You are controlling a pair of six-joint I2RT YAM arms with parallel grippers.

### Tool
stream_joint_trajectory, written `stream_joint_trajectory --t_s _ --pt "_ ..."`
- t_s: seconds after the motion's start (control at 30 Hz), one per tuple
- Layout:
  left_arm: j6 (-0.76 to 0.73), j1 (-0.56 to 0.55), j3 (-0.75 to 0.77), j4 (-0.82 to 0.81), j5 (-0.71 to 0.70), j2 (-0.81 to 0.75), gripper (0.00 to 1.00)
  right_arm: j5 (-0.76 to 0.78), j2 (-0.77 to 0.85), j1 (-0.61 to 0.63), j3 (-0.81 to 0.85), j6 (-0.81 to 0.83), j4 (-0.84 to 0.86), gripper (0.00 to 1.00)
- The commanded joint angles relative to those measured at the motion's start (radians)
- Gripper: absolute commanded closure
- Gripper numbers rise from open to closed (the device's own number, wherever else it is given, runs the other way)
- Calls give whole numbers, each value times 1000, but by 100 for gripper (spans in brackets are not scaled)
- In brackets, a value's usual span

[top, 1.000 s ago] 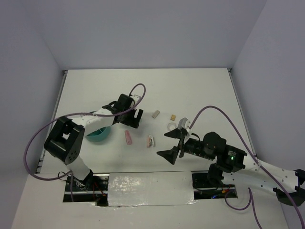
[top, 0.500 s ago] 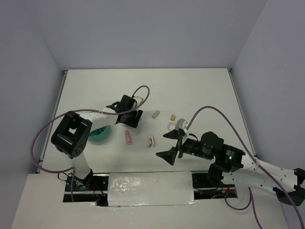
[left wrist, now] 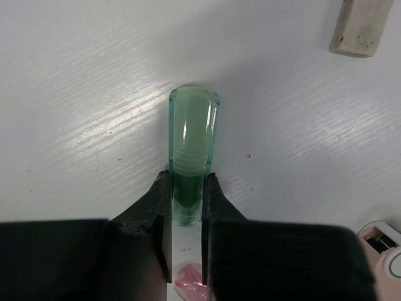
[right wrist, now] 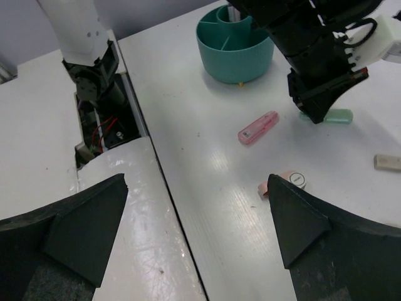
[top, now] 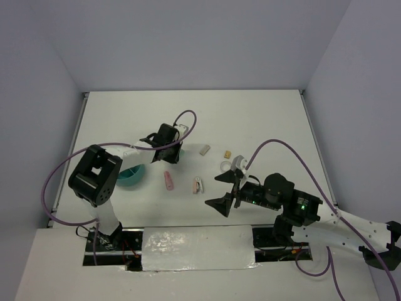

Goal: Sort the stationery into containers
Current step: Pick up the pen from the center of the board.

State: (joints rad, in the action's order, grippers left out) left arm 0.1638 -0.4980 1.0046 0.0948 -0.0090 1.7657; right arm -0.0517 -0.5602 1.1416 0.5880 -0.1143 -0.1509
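Stationery lies loose on a white table [top: 263, 119], and one piece is in a grip. The largest thing is the round teal organizer [right wrist: 235, 47], divided inside by partitions. It stands well ahead of the right gripper [right wrist: 195, 188], whose dark jaws are spread wide with nothing between them.

Next in size is the mint-green tube [left wrist: 193, 135], translucent with a rounded, glossy cap and a darker green, narrower end. The left gripper [left wrist: 187, 182] has its jaws clamped on that darker end, and the cap sticks out ahead of the fingertips, low against the table.

The pink stick [right wrist: 258, 128], translucent, lies flat ahead of the right jaws, between them and the organizer. Something pink also shows behind the left fingertips, under the jaws.

The pink-white clip [right wrist: 289, 182] lies closer to the right jaws and just right of centre. It is to the right of the left jaws and behind their tips.

The grey block [left wrist: 360, 25], pale and smudged, lies ahead and to the right of the left jaws, well apart from the tube.

The tan nub [top: 227, 153] sits beyond the right jaws.

The tabletop is glossy and reflects light in streaks. Plain pale lavender walls [top: 188, 44] enclose it on three sides.
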Motion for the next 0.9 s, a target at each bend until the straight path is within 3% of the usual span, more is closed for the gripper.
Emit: stream_joint_trajectory --t_s 0.0,0.03,0.13,0.4,0.6,0.73,0.87 --pt "25 3 -3 -3 18 -26 100 108 9 -3 3 -51 30 0" --pt "37 3 -7 -19 29 -63 100 272 17 -2 3 -80 27 0" --pt "65 3 -49 -78 62 -165 100 493 25 -42 4 -231 7 0" --pt "85 -33 -162 -190 129 -438 100 406 -65 -247 61 -510 29 0" --pt "74 -115 -274 -273 167 -670 100 253 -276 -250 186 -545 146 4" --pt "79 -146 -304 -267 170 -742 100 210 -369 -250 236 -565 212 6" --pt "75 -192 -320 -267 152 -788 100 173 -478 -249 280 -579 238 15"
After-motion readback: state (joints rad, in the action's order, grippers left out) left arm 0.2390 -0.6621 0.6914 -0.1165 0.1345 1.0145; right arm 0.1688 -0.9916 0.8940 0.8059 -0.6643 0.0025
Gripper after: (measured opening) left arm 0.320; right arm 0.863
